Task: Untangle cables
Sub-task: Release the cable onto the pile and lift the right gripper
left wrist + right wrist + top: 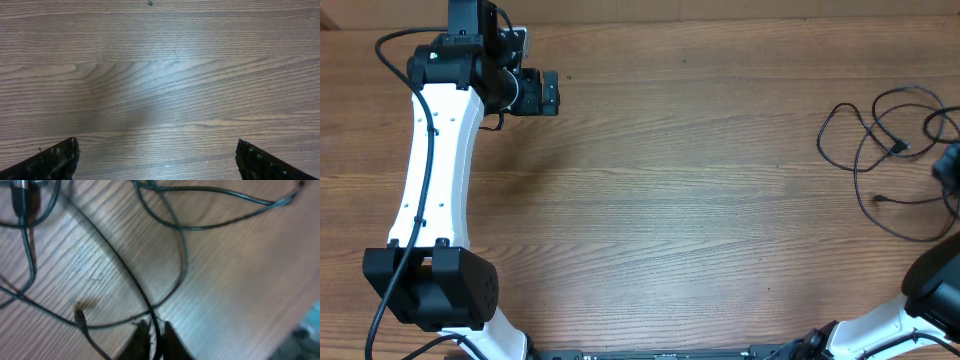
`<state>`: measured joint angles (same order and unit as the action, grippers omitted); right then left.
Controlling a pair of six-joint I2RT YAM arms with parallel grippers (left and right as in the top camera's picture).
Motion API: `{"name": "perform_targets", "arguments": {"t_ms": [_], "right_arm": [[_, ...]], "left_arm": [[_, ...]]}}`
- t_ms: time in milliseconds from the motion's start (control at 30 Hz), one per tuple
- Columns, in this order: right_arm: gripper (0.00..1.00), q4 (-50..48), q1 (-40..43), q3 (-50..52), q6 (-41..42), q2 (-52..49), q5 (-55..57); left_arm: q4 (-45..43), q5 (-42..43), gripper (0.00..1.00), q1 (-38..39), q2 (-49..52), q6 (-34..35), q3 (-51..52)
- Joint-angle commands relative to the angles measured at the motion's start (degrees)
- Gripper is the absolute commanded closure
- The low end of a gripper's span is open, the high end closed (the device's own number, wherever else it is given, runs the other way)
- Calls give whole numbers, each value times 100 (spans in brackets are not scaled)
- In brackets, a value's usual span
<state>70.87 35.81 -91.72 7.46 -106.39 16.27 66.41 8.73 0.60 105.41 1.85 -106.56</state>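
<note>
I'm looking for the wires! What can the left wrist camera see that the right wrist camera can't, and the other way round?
Only the left wrist view shows the left fingers, spread wide over bare wood. Only the right wrist view shows the cables, looping in a tangle, with the right fingers close together around one strand. Both show the wooden table.

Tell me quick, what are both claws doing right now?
Left claw: open, holding nothing.
Right claw: closed on a thin black cable.
</note>
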Motion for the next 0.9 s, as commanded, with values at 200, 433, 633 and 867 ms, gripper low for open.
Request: {"name": "perform_targets", "arguments": {"t_ms": [200,433,633,867], "right_arm": [[8,-592,-7,610,-4,50,-673],[4,-955,-66,610,-988,50,-3014],[0,-1110,-616,610,-1637,50,-4323],[0,-1408,-1784,610,-1628,50,-4232]], "left_arm": [[0,-20,0,-26,24,116,-116],[0,-17,0,-24,24,116,-116],[0,-20,0,-26,24,116,-116],[0,-20,0,-24,24,116,-116]]}}
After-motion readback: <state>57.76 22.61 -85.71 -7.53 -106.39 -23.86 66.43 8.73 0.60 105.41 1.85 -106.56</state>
